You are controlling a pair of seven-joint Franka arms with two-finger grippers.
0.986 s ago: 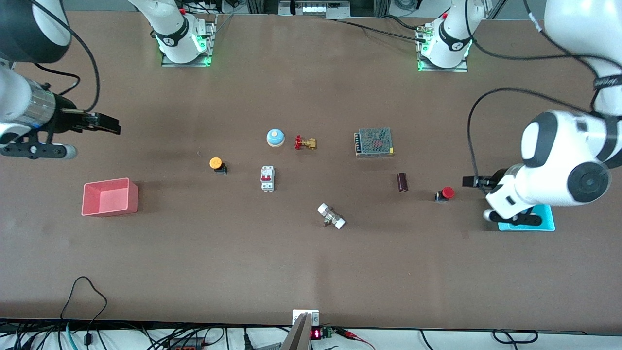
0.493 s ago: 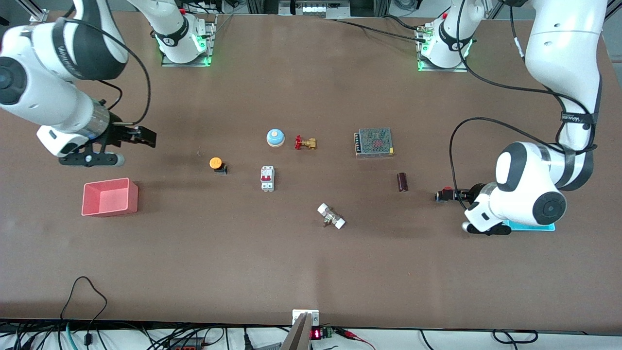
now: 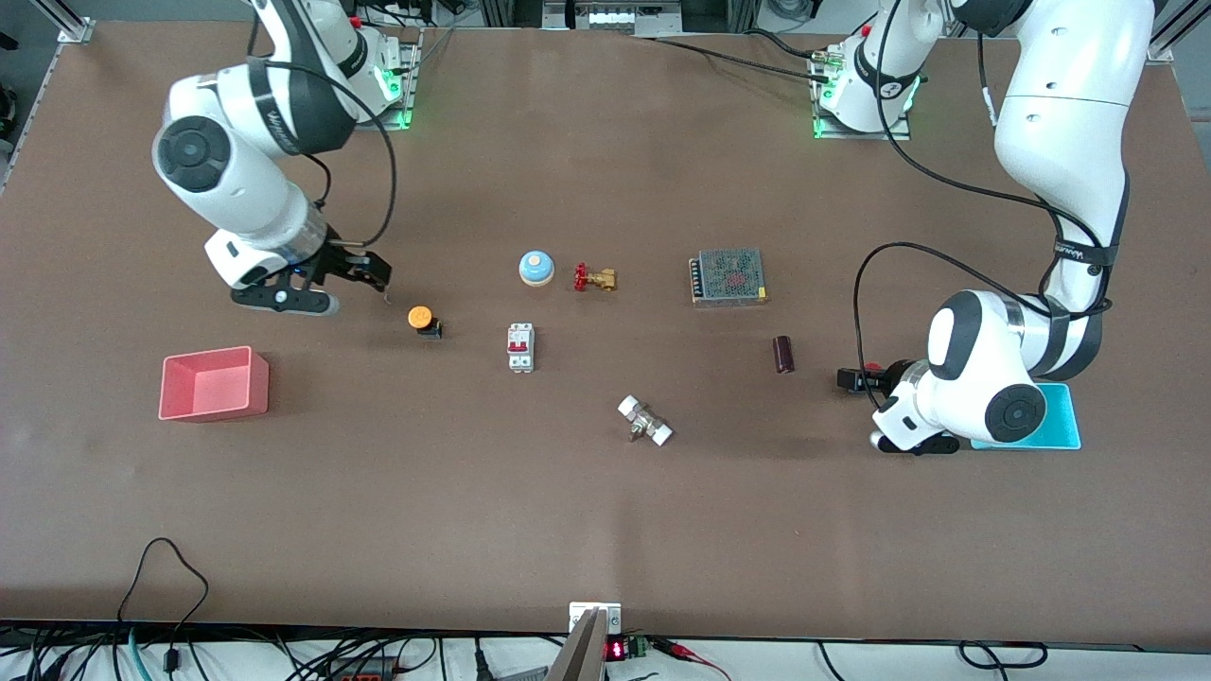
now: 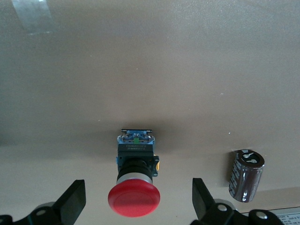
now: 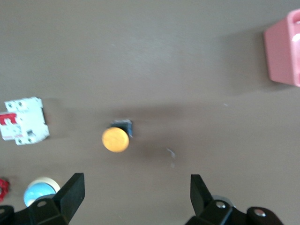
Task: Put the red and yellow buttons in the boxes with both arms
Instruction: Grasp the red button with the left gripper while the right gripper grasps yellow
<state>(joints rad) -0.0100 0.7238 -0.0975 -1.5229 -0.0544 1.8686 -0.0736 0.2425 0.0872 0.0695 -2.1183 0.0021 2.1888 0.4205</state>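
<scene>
Gleaming on its stubby black base, the red button (image 4: 134, 200) sits between the left tool's (image 4: 137, 204) wide-spread fingers. Right tool (image 5: 136, 199), also agape and empty, hangs near the round-capped yellow button (image 5: 115, 139).

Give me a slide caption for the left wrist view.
Open left pincer poised around the red button on the table, a dark capacitor lying beside it.

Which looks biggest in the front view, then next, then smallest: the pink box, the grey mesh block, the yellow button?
1. pink box
2. grey mesh block
3. yellow button

All three sit on the table, so the order is fairly safe.
</scene>
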